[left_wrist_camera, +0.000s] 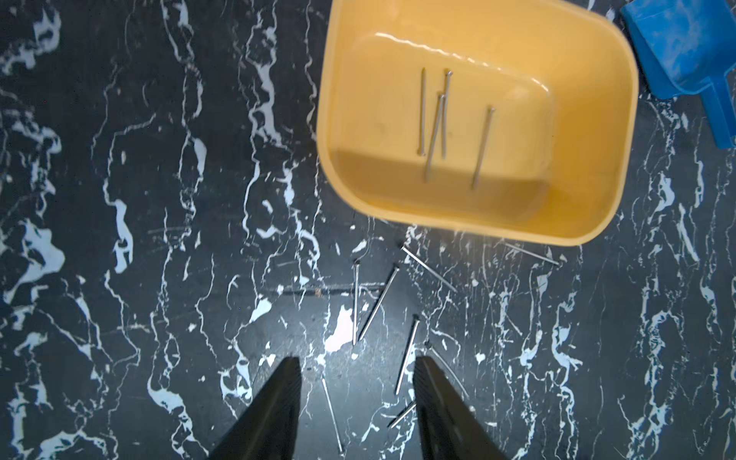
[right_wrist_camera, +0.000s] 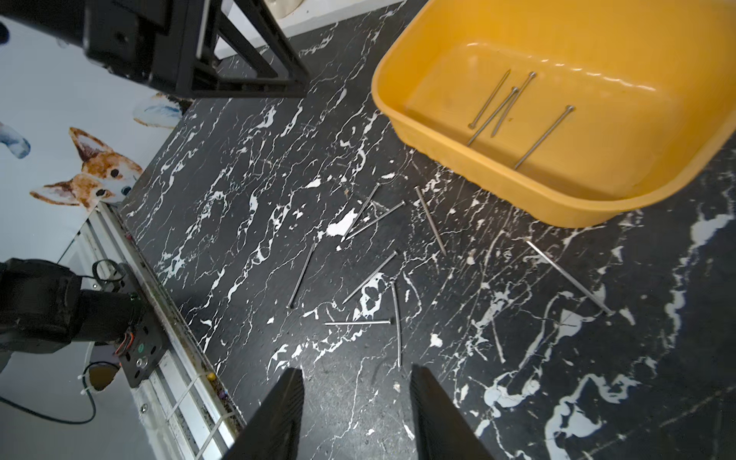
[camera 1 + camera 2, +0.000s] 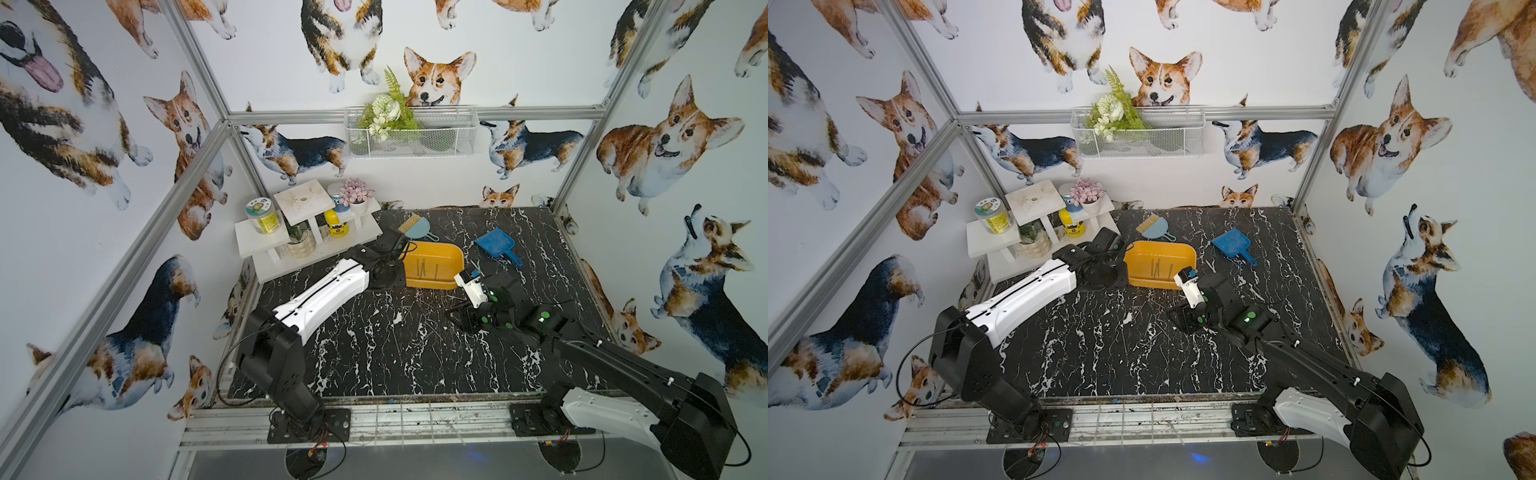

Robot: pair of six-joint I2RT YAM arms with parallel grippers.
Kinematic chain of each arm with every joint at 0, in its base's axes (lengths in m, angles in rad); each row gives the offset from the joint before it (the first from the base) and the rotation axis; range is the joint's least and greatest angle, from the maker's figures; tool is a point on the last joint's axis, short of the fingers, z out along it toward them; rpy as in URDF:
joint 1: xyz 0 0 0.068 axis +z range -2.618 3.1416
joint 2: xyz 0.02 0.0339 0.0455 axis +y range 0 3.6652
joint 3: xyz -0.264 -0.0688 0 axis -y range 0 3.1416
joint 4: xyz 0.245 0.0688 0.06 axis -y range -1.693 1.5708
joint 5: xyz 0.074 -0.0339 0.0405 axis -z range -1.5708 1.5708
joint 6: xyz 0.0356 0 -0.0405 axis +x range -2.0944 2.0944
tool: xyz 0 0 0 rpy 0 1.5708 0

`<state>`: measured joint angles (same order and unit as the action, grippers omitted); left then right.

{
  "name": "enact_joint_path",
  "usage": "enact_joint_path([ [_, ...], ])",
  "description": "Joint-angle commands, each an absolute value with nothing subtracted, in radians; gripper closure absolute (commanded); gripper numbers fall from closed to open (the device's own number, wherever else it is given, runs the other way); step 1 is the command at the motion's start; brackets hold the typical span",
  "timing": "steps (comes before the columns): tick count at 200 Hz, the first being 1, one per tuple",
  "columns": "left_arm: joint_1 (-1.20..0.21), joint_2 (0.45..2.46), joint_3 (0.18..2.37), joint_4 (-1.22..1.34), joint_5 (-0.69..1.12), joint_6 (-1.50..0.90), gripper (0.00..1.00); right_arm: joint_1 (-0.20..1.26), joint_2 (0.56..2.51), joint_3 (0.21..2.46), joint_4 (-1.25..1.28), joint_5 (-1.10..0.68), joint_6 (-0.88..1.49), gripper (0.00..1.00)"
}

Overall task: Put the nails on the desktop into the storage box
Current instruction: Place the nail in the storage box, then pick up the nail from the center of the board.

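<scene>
1. White walls point(image 3: 270, 62) printed with cartoon corgis close in the space.
2. A white tiered shelf point(image 3: 303, 201) stands against them.
3. Above the shelf and to one side, a white wire basket point(image 3: 409, 137) of artificial flowers hangs from a silver frame rail point(image 3: 540, 112).

Left arm point(image 3: 320, 291) and right arm point(image 3: 623, 361) reach out over the desk point(image 3: 374, 353).
Left tool point(image 1: 357, 360) hangs toward the far edge, jaws apart and holding nothing; right tool point(image 2: 356, 368) hovers right of the middle, jaws likewise apart and empty.
</scene>
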<state>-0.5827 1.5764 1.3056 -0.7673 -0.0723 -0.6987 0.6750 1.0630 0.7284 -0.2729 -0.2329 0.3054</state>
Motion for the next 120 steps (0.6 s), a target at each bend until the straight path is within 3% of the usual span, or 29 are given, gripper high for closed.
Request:
enact_joint_path([
  [1,-0.594,1.488,1.180,-0.682,-0.054,-0.781,0.49,0.701,1.073,0.725,-0.258,-0.198,0.338,0.51],
  [53,-0.752,1.357,0.890,-0.519,-0.062,-1.013,0.51,0.759,1.081,0.692,-0.224,-0.165,0.386,0.52],
  [120,-0.891,1.450,0.827,-0.449,-0.052,-1.115,0.58,0.778,1.044,0.648,-0.209,-0.146,0.419,0.52],
])
